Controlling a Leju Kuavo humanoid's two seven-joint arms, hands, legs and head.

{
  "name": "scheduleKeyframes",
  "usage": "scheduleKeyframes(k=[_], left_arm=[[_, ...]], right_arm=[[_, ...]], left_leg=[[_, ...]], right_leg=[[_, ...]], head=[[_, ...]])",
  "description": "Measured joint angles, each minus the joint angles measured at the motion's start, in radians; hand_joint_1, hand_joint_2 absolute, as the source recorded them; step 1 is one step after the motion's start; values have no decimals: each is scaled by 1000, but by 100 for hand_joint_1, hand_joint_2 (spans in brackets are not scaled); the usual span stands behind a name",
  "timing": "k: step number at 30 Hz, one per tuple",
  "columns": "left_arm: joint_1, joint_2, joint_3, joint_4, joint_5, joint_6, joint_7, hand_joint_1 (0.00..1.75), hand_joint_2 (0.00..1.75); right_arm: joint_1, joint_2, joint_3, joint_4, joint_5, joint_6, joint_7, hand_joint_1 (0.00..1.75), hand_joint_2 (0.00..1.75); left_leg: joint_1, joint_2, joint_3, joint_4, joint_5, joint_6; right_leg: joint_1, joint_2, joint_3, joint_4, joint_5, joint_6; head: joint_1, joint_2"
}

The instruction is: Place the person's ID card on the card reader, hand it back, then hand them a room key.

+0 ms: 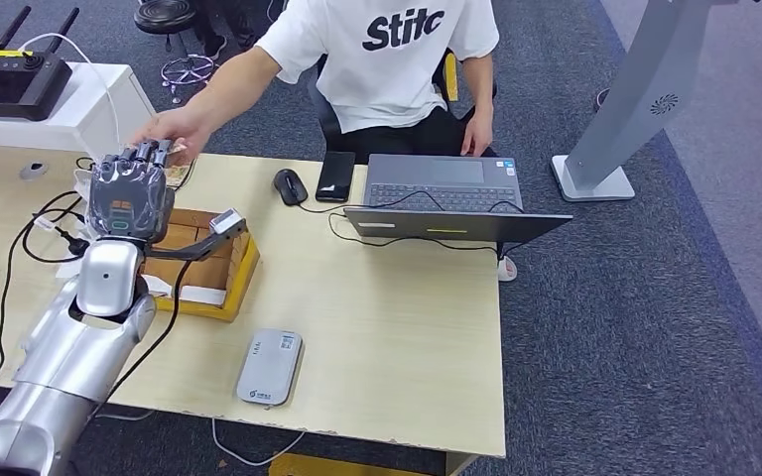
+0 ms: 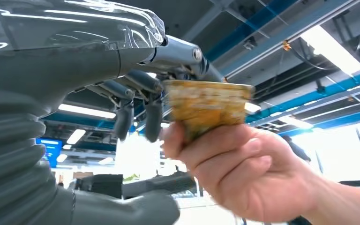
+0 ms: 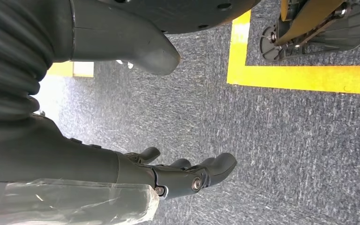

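Note:
My left hand (image 1: 131, 193) is raised over the table's back left, fingers pointing up toward the person's hand (image 1: 174, 132). In the left wrist view that person's hand (image 2: 243, 173) pinches a worn yellowish card (image 2: 206, 105) from below. The card's upper edge lies against my fingers (image 2: 152, 119), while my thumb (image 2: 136, 206) stays well apart from it. The grey card reader (image 1: 269, 367) lies flat near the table's front edge. My right hand (image 3: 183, 176) hangs over the carpet, fingers loosely straight, holding nothing.
A yellow-rimmed cardboard box (image 1: 238, 283) sits right of my left forearm. An open laptop (image 1: 446, 193), a mouse (image 1: 290, 185) and a phone (image 1: 335, 175) lie before the seated person. Black cables (image 1: 45, 233) trail at the left. A grey stand (image 1: 625, 109) rises at the right.

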Motion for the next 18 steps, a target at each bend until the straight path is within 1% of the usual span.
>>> scheduleKeyframes(k=[5,8,11,14,17,18], left_arm=[[14,-14,1,-7,16,7,-31,0,175],[56,-11,9,-65,51,-2,-53,0,175],[131,8,35,-165,109,-14,-83,0,175],[219,25,85,-268,198,-13,-132,0,175],[322,33,146,-363,299,11,-177,0,175],[342,34,158,-380,317,18,-184,0,175]], right_arm=[[0,0,0,0,-4,2,-8,0,175],[3,-1,0,0,-11,-5,-13,0,175],[7,0,-3,0,-16,-12,-13,0,175],[11,0,-6,0,-21,-14,-13,0,175],[12,0,-12,0,-29,-18,-17,0,175],[12,0,-13,0,-30,-19,-18,0,175]], left_leg=[[0,0,0,0,0,0],[0,0,0,-1,0,0],[0,1,-1,-1,0,0],[0,2,-1,-1,-1,0],[0,3,-1,-2,-1,-1],[0,3,-1,-2,-1,-1]], right_leg=[[0,0,0,0,0,0],[0,1,0,0,0,0],[0,2,-1,0,0,0],[0,2,-2,0,-1,0],[0,3,-1,0,-1,0],[0,4,-1,0,-1,0]], head=[[0,0],[0,0],[0,0],[0,0],[0,0],[0,0]])
